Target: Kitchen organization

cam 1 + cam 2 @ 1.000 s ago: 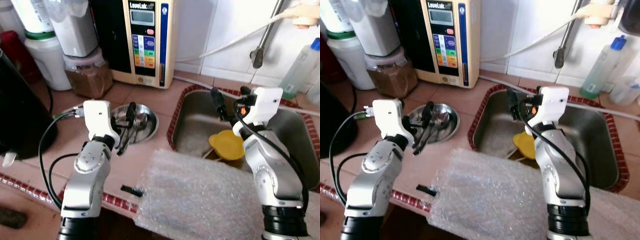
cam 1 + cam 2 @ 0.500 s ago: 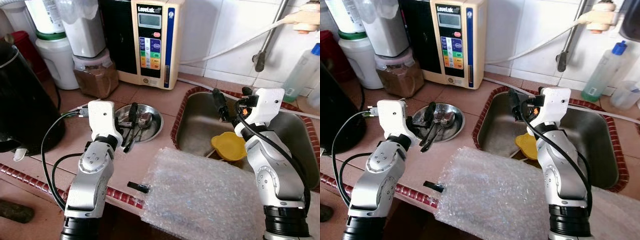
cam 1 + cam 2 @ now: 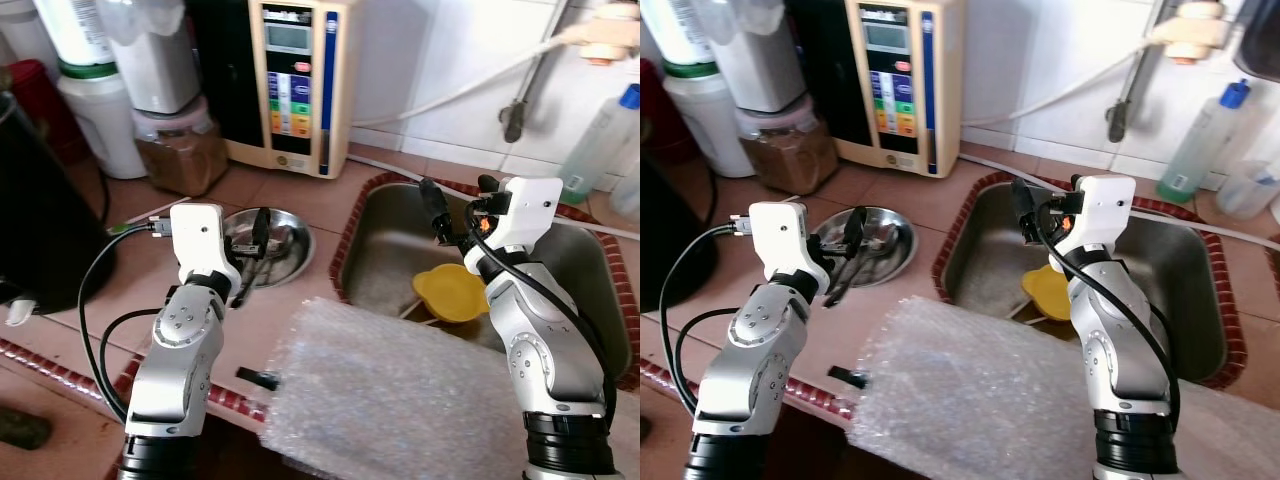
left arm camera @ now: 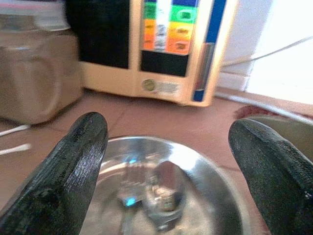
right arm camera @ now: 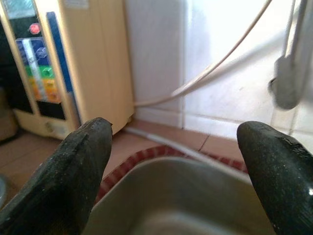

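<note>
A round steel dish holding a metal fork and a spoon sits on the tiled counter left of the sink. My left gripper hovers open just over the dish's near rim, nothing between its fingers. A yellow plastic piece lies in the sink. My right gripper is held open above the sink's back part, empty, pointing toward the tiled wall. A sheet of bubble wrap covers the counter's front edge between both arms.
A cream water machine stands at the back, with jars and a white container to its left. A black kettle is at far left. A small black piece lies at the counter edge. A clear bottle stands back right.
The whole view has swayed sideways and back, so the camera moved. Both arms keep the same pose over the dish and the sink, fingers still apart.
</note>
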Controlling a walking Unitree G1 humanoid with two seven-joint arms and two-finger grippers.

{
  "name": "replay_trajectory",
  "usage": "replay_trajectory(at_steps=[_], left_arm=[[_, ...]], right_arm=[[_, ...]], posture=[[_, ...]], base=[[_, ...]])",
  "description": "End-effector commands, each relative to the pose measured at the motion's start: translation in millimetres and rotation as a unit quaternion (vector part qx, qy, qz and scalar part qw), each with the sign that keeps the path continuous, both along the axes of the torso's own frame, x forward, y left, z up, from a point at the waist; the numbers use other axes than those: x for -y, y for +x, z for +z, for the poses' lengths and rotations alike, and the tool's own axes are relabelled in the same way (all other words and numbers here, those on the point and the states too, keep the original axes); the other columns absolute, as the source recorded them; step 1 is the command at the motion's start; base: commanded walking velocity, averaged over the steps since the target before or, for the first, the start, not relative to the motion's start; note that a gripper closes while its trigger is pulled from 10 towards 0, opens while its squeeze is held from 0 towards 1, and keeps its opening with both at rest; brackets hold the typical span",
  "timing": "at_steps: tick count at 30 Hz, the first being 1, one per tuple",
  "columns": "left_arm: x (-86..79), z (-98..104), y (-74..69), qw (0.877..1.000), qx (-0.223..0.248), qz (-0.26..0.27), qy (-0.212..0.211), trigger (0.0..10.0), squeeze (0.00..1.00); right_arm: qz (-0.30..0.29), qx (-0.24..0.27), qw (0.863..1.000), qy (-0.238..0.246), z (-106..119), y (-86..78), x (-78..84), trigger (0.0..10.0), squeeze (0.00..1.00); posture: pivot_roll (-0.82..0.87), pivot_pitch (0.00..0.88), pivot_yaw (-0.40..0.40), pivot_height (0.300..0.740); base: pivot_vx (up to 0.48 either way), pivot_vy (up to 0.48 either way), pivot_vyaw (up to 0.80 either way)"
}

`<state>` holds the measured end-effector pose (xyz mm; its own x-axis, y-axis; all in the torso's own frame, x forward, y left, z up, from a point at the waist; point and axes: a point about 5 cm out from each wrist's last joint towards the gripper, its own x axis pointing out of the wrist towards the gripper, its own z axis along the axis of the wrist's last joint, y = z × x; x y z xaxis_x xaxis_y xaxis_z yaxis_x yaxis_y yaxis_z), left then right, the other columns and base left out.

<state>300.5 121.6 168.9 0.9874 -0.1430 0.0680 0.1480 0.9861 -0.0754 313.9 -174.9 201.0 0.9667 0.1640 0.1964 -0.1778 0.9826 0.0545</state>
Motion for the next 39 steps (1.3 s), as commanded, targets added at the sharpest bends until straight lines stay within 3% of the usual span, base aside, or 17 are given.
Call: replay_trajectory(at_steps=[1, 16, 24, 31, 39], left_arm=[[-7.2, 2.4, -0.4, 1.0, 0.002, 0.009, 0.001, 10.0, 0.0], [-8.0, 1.2, 0.0, 1.0, -0.004, 0.011, -0.013, 10.0, 0.0], [-10.8, -3.6, 2.2, 1.0, -0.015, 0.014, 0.022, 10.0, 0.0], [-4.2, 0.0, 2.2, 1.0, -0.008, 0.0, 0.013, 10.0, 0.0], [-3.9, -11.0, -0.2, 0.998, -0.059, 0.005, -0.017, 10.0, 0.0]], right_arm=[[0.008, 0.0, 1.0, 0.002, 1.1, 0.7, -5.0, 10.0, 0.0], [0.009, -0.002, 1.0, 0.003, 0.1, 0.6, -6.5, 10.0, 0.0], [0.013, -0.004, 1.0, 0.005, -0.6, 0.3, -8.4, 10.0, 0.0], [0.016, -0.003, 1.0, 0.008, 0.2, 1.2, -8.5, 10.0, 0.0], [0.017, -0.012, 1.0, 0.01, -2.1, 1.0, -10.0, 10.0, 0.0]], posture=[[-0.06, 0.078, 0.006, 0.74], [-0.06, 0.079, 0.004, 0.74], [-0.06, 0.078, -0.001, 0.74], [-0.06, 0.076, -0.004, 0.74], [-0.06, 0.072, -0.006, 0.74]], base=[[0.0, 0.0, 0.0], [0.0, 0.0, 0.0], [0.0, 0.0, 0.0], [0.0, 0.0, 0.0], [0.0, 0.0, -0.29]])
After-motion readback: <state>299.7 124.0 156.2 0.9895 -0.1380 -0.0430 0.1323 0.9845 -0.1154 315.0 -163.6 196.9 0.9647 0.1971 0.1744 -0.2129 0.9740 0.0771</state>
